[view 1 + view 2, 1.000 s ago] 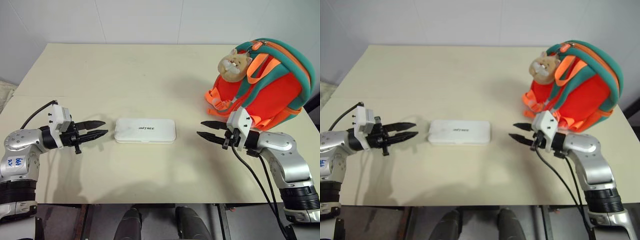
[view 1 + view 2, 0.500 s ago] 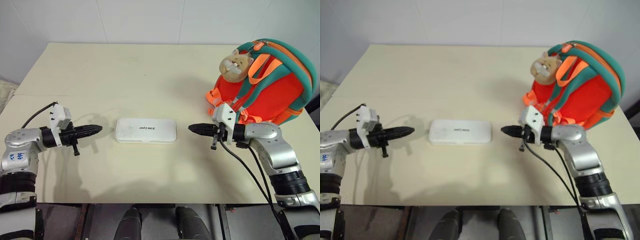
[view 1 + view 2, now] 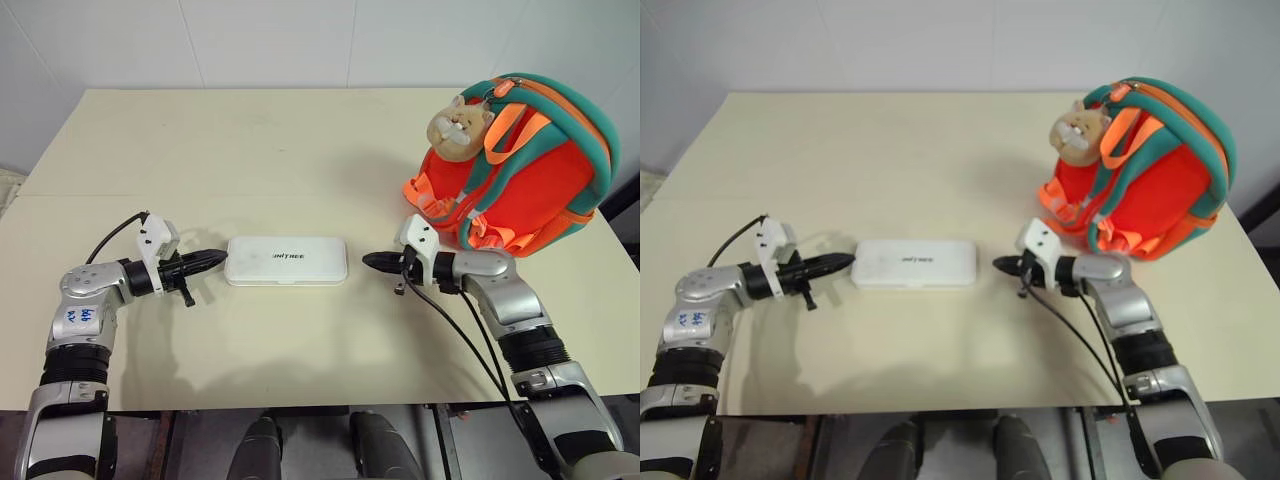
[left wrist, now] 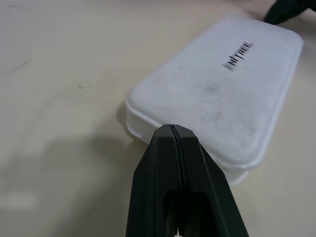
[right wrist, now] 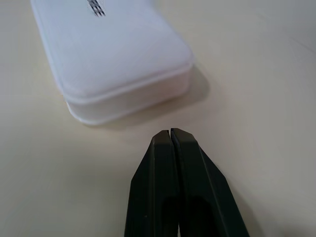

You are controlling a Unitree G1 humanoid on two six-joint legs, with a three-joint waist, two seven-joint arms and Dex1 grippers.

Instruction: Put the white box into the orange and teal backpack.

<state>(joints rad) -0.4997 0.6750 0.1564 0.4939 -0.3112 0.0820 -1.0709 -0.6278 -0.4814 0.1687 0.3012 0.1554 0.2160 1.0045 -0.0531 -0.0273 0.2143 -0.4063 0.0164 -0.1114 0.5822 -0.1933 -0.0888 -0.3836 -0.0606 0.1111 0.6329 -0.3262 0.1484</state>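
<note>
Across the middle of the frame stretches a cream tabletop, with the orange and teal backpack standing upright at its upper right, a tan plush animal hanging at the bag's upper left side. At centre, well apart from the bag, the white box lies flat with its dark lettering facing up, long sides running left to right. From the lower left, the left claw points toward the box's left short end, its two black fingers pressed together, the tip at or just short of the box's edge; contact cannot be told. From the lower right, the right claw points at the box's right short end, fingers likewise together, with a gap of bare tabletop between tip and box. Neither claw holds anything.
</note>
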